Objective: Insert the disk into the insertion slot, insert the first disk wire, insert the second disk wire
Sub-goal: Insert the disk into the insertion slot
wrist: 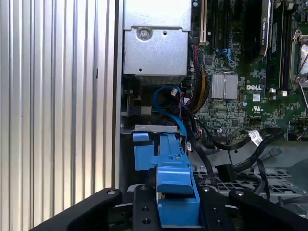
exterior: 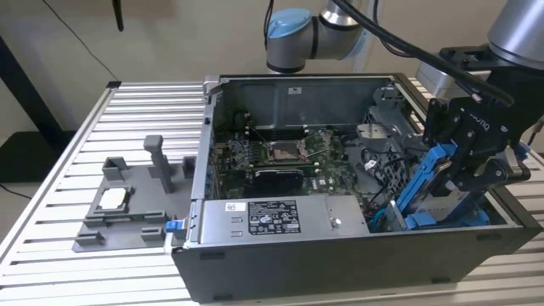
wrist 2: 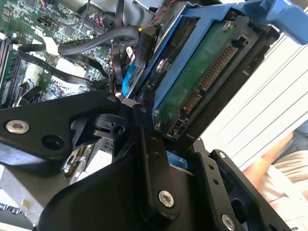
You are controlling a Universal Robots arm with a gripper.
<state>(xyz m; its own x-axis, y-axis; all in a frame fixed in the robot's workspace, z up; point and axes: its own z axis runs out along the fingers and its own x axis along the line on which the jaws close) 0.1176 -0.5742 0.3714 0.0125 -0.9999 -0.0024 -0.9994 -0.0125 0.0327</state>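
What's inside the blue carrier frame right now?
The disk: its green circuit board and connector pins show in the second wrist view. The blue carrier and end effector partly cover its other faces.

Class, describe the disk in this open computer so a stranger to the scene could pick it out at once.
Find the open computer case on the slatted table. At its end on the exterior view's right, the black gripper holds the disk tilted. Unlike the grey labelled power-supply box, it sits in a bright blue frame.
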